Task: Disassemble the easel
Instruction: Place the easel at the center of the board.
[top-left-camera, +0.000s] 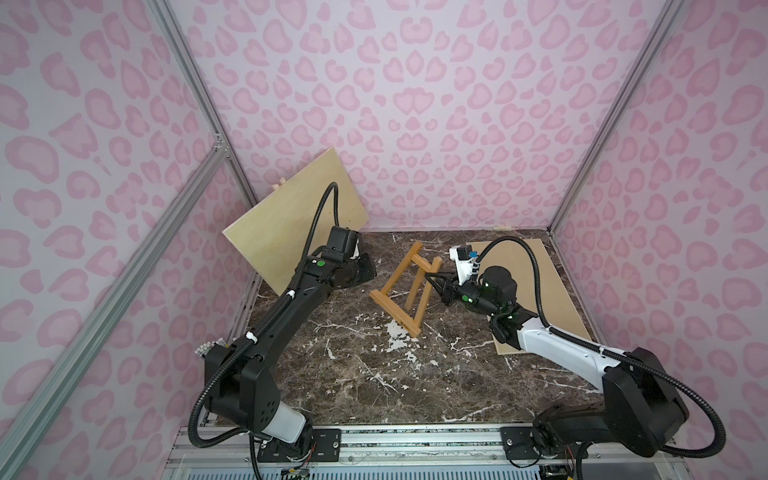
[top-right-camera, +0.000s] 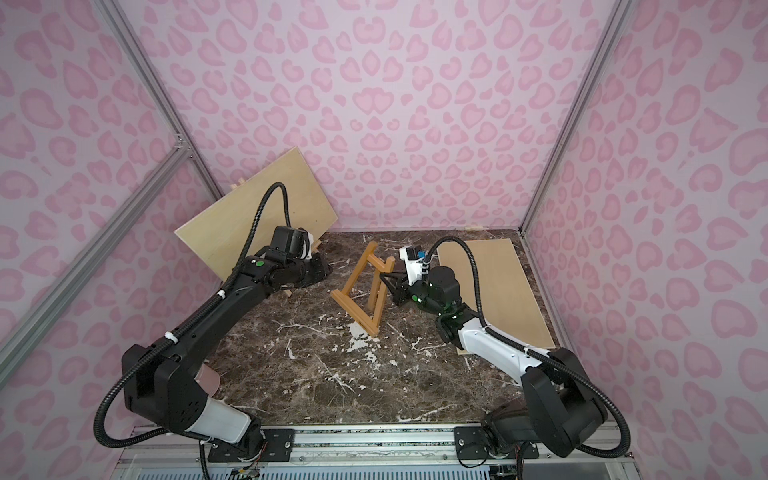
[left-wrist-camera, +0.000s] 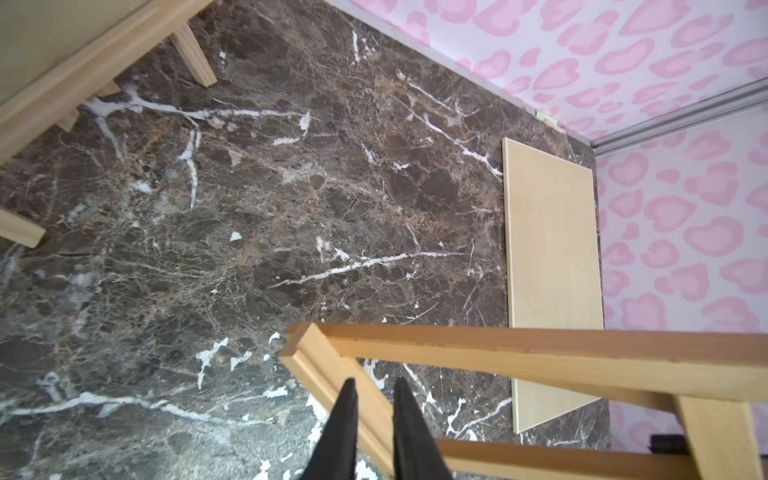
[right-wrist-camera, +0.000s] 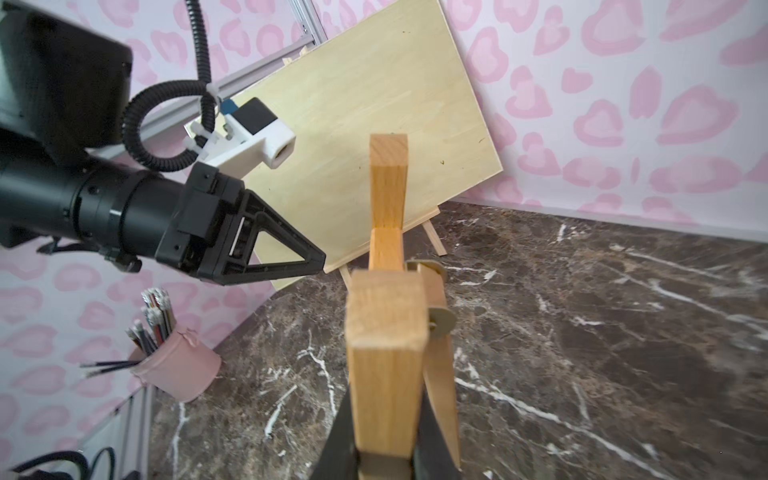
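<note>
Top views: the easel (top-left-camera: 395, 313) is found in the middle of the desk (top-left-camera: 353, 386), with a board (top-left-camera: 561, 303) laid flat nearby, judged already removed. Left wrist: the left fingers (left-wrist-camera: 345, 424) are seen barely parted and empty, near the easel. Right wrist: its upright bar (right-wrist-camera: 386, 353) is pinched by the right fingers (right-wrist-camera: 343, 444); the easel itself is judged not yet taken apart.

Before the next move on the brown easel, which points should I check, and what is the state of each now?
1. right gripper closed on a leg of the easel: ok.
2. left gripper slightly open and empty: ok.
3. left gripper apart from easel: ok.
4. easel parts separated: not ok, frame and back leg are joined.
5. round fastener at the joint loosened: cannot tell.
</note>
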